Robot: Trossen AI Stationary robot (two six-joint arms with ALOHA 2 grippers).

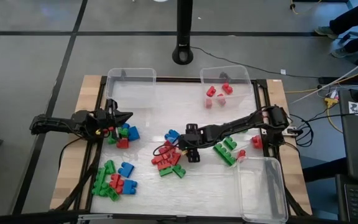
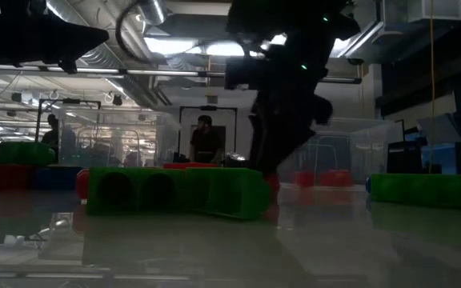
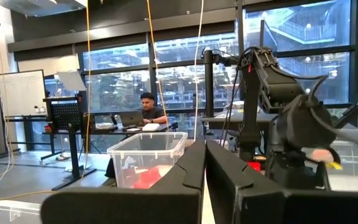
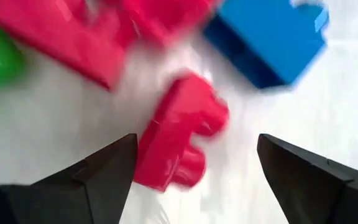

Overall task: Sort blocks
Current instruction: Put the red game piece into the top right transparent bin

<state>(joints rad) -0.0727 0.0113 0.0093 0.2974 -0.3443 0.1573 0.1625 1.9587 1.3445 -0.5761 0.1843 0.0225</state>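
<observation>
Red, green and blue blocks lie in loose piles on the white table. My right gripper (image 1: 180,149) (image 4: 196,138) points steeply down over the central pile (image 1: 169,158), open. A small red block (image 4: 179,134) lies on the table between its fingers, close to one of them; a blue block (image 4: 272,40) and more red blocks (image 4: 73,31) lie just beyond. My left gripper (image 1: 126,116) (image 3: 205,146) hangs shut at the table's left, above a small pile (image 1: 124,134), with nothing between its fingers.
Clear bins stand at the far left (image 1: 131,84), far right (image 1: 247,78) with several red blocks (image 1: 219,93) inside, and near right (image 1: 263,186). Another pile (image 1: 114,180) lies near left, green blocks (image 1: 225,149) right of centre. People sit in the room beyond.
</observation>
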